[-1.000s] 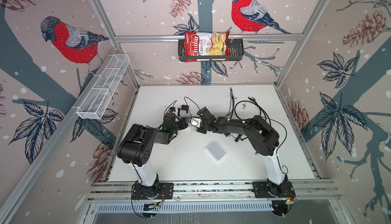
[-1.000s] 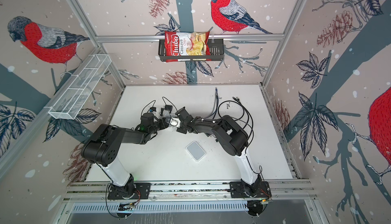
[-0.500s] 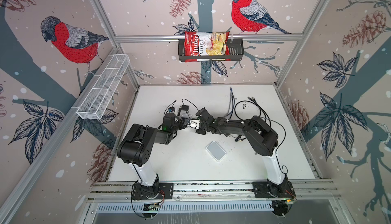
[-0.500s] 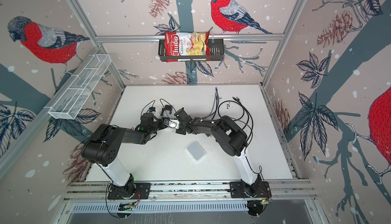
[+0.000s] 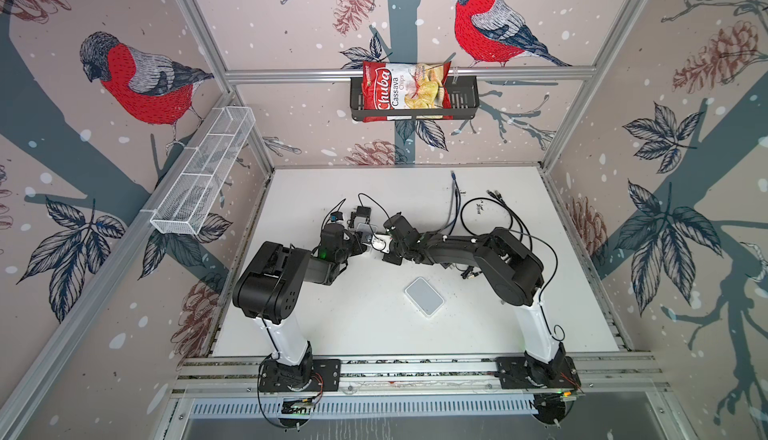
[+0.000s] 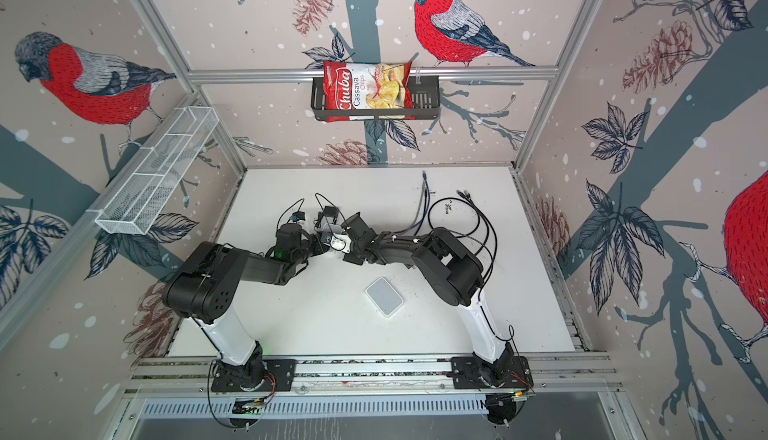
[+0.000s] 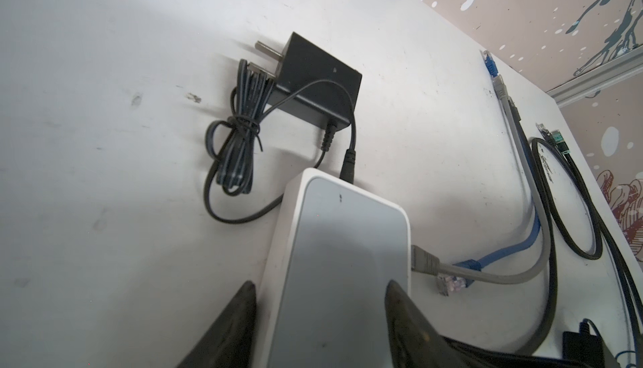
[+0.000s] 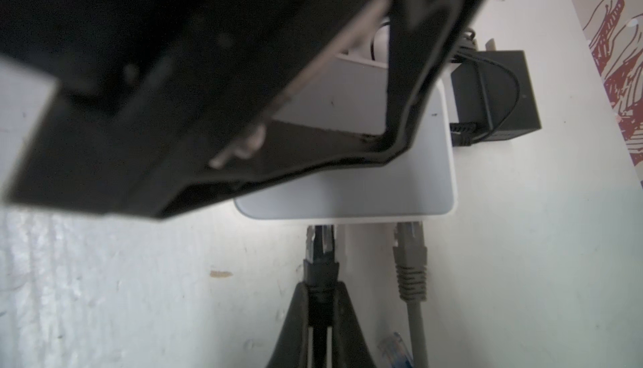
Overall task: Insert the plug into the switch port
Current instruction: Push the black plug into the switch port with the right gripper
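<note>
Left wrist view: my left gripper is clamping the white network switch by its sides, bracing it on the table. At its 3 o'clock, my right gripper is pinching the black Ethernet plug, whose tip is meeting the port face beside a grey plug already in its port. I judge insertion is starting; next I am needing a straight, level push. In a top view, the white wire basket at 10 o'clock is looking empty, and the black basket at 12 o'clock is holding a Chuba chips bag.
</note>
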You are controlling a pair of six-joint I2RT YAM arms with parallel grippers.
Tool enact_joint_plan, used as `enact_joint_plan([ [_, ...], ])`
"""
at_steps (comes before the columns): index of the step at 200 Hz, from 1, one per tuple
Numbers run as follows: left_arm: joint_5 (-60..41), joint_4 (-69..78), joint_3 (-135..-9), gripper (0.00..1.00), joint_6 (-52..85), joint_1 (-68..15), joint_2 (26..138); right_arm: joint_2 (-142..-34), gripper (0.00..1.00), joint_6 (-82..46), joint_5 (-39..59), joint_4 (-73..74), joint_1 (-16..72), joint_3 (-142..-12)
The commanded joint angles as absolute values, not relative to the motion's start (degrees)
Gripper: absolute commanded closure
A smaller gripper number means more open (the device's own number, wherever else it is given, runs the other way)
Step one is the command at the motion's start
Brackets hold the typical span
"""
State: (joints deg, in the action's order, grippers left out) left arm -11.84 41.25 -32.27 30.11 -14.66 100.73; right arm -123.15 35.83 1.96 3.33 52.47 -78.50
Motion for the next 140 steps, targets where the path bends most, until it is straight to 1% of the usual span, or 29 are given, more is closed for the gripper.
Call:
enact_joint_plan([
  [1, -22.3, 44.3, -32.3, 0.43, 31.3, -15.2, 100.8, -123.5, 1.00, 36.0, 8.0, 14.2, 53.5, -79.5],
  [53, -23.1, 45.2, -32.3, 0.43, 31.3, -16.4, 101.1, -123.9, 1.00, 36.7, 9.6, 18.8, 53.9, -80.5],
  [87, -25.1, 47.0, -32.4, 0.43, 31.1, -17.2, 101.6, -123.7, 1.00, 39.4, 13.6, 20.6, 54.3, -80.8],
  [117, -26.4, 47.4, -32.7, 0.43, 30.2, -17.9, 101.3, -124.1, 1.00, 43.6, 16.8, 18.1, 55.0, -81.9],
  [140, -26.7, 47.5, -32.7, 0.43, 29.7, -18.1, 100.7, -125.2, 1.00, 44.6, 15.9, 15.6, 55.5, -83.8],
])
